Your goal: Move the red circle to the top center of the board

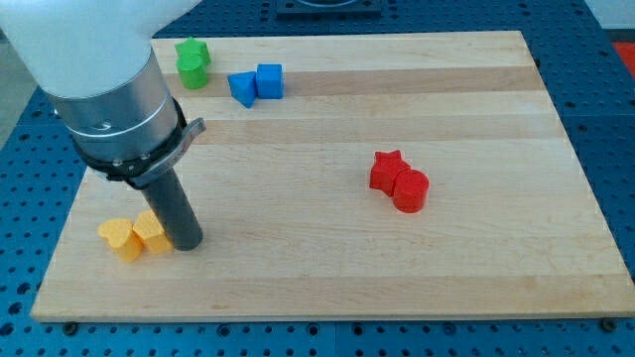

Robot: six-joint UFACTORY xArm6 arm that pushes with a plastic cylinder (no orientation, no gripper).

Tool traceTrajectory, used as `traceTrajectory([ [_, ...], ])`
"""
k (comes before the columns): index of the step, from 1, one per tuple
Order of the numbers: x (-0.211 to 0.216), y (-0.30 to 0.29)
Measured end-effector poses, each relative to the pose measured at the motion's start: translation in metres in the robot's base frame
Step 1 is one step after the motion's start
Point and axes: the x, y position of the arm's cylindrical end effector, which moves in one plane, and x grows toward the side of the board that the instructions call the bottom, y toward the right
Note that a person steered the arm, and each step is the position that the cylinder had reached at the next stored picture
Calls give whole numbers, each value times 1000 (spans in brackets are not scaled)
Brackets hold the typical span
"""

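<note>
Red circle point(410, 189) sits right of centre on the bench point(327, 288), roughly mid-height in the view, a short solid cylinder with flat top, glossy red, upright. It is touching the red star point(388, 169), which is on its upper-left side, so the pair reads as one clump. That matters: the goal is top centre, up and to the view's left of where the circle is now, and the star lies almost on that line, so a straight push probably drags the star along unless the approach comes from the lower left and peels the circle off. Top centre itself looks free; the nearest things are two blue blocks point(256, 83), touching each other, further to the view's left along the top edge, with two green blocks point(192, 61) beyond them near the top-left corner. End effector is just the rod, no jaws to be spread or pinched, nothing held. The tip point(187, 244) is far off at the lower left, touching or just beside the right one of two yellow blocks point(135, 236), well apart from the red circle. My read: the task push has not started, and the arm needs a long traverse across the bench first.
</note>
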Motion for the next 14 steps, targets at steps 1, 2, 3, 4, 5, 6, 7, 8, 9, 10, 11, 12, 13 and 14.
traceTrajectory([
  [1, 0, 0],
  [2, 0, 5],
  [3, -6, 27],
  [4, -11, 75],
  [5, -11, 135],
  [6, -11, 190],
  [7, -10, 235],
  [8, -15, 250],
  [9, -32, 250],
  [10, -44, 251],
  [11, -57, 252],
  [12, -73, 253],
  [13, -86, 270],
  [14, -106, 275],
])
